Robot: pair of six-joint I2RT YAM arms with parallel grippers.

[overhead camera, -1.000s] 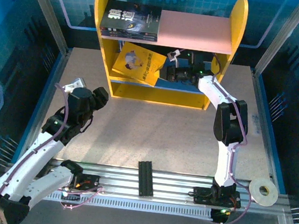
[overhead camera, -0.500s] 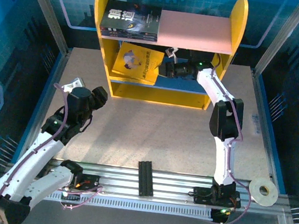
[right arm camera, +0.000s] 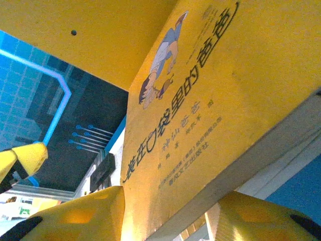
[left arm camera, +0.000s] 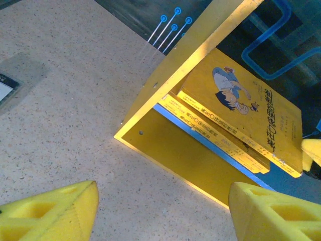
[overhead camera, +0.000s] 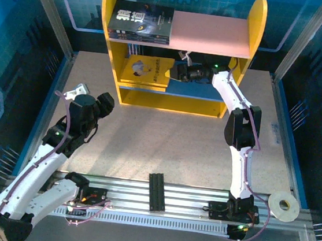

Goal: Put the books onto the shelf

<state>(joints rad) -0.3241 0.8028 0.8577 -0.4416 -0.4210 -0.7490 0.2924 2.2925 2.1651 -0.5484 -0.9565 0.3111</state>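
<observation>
Straddling the yellow book [right arm camera: 210, 90] on the shelf [overhead camera: 255, 26], the right fingers [right arm camera: 75, 216] showed no determinable grip; the left fingers [left arm camera: 50, 211] stood wide apart, empty.

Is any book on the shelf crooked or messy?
A little. On the lower board of the shelf, the top yellow book lies slightly askew on the yellow books beneath; their edges don't line up. Nothing looks broken.

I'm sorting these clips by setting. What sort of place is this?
Probably a robotics lab test cell: two arms bolted to an aluminium rail at the table edge, a metal frame with blue panels enclosing it, and a small shelf as prop.
</observation>
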